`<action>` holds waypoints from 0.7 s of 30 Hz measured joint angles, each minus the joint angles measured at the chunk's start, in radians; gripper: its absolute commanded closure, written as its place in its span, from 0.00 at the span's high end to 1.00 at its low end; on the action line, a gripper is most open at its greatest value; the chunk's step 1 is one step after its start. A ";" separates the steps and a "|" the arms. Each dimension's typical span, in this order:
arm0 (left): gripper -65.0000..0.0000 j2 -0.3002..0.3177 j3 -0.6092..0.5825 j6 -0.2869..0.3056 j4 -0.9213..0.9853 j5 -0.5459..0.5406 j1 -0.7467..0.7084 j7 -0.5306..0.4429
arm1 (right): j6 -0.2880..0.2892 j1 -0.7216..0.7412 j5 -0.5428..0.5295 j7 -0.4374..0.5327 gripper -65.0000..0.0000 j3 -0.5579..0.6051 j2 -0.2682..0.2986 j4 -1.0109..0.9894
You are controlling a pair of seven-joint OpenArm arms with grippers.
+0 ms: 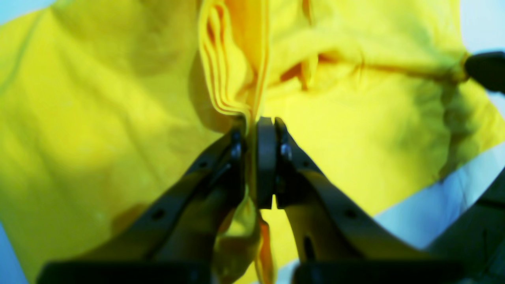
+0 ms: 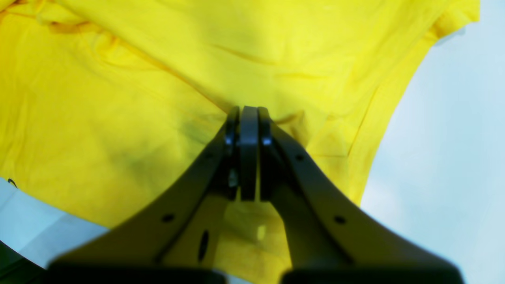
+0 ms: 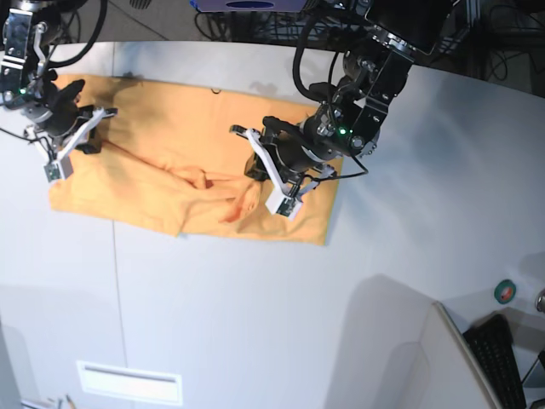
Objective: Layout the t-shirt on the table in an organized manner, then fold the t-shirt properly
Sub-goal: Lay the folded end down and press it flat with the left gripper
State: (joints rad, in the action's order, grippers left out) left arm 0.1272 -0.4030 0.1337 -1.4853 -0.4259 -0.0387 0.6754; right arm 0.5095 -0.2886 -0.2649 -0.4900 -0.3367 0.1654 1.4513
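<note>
The orange-yellow t-shirt [image 3: 170, 183] lies spread across the far left part of the white table [image 3: 255, 324], bunched into folds near its middle. My left gripper [image 3: 253, 170] sits over the shirt's right half. In the left wrist view the left gripper [image 1: 254, 118] is shut on a raised, layered fold of the t-shirt [image 1: 118, 118]. My right gripper [image 3: 85, 141] is at the shirt's left end. In its wrist view the right gripper [image 2: 248, 108] is shut on the t-shirt [image 2: 118, 98], with cloth showing below the jaws. The right gripper [image 1: 485, 69] also shows as a dark shape pulling cloth taut.
A thin dark seam [image 3: 115, 281] runs down the table. A white label [image 3: 128, 382] lies near the front edge. At the right are a small green-and-red round object [image 3: 505, 290], a keyboard [image 3: 498, 358] and a lower side surface. Cables hang behind the table.
</note>
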 measured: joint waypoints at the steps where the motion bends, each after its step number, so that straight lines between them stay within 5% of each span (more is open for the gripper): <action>1: 0.00 0.000 0.000 0.000 0.000 0.000 0.000 0.007 | 0.000 0.000 0.000 0.000 0.00 0.000 0.000 0.000; 21: 0.00 -0.002 0.000 0.000 0.000 0.000 0.019 0.009 | 0.000 0.000 0.000 0.000 0.00 0.001 0.000 0.000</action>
State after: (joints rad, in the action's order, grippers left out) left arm 0.1249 -0.4026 0.1337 -1.4853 -0.4259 -0.0193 0.6846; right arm 0.5095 -0.2882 -0.2649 -0.4900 -0.3355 0.1654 1.4513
